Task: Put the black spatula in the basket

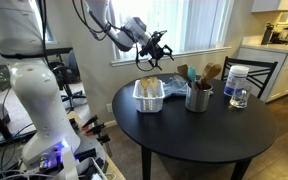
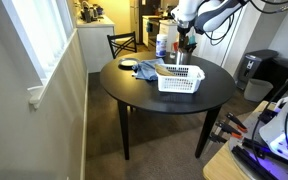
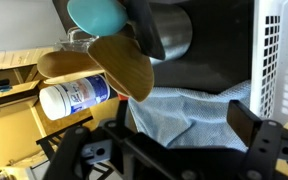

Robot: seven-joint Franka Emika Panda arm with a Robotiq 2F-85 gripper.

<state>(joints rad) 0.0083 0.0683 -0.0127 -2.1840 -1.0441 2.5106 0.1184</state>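
**Gripper [image 3: 160,128] open over cloth, black spatula [image 3: 145,30] at the utensil pot [image 3: 172,30]**

Gripper fingers spread wide in the wrist view, one at each lower corner, nothing between them. It holds nothing. Directly under it lies a pale blue cloth [image 3: 189,112] on the black round table [image 3: 219,55].

Past the cloth is a white bottle [image 3: 72,98] with a blue label, and a tan wooden spoon [image 3: 124,65] leaning toward the camera. Behind the spoon is the teal spatula head [image 3: 96,12] and the grey metal pot.

The black spatula reads as a thin, dark, straight strip running diagonally across the pot's front, just beside the teal head. It is all black, and its end is cut off at the top edge. It is not in the basket [image 3: 280,60], whose white slatted wall sits at the right edge, apart from the pot.

In both exterior views the gripper [image 1: 156,47] [image 2: 187,40] hangs in the air above the table. In an exterior view the basket [image 1: 149,93] stands just beside the pot [image 1: 198,98], with utensils sticking up from the pot. The black spatula is too small to pick out there. A wooden chair [image 1: 252,70] stands behind the table, shown in all three views. The cloth [image 2: 144,70] lies beside the basket [image 2: 180,79].
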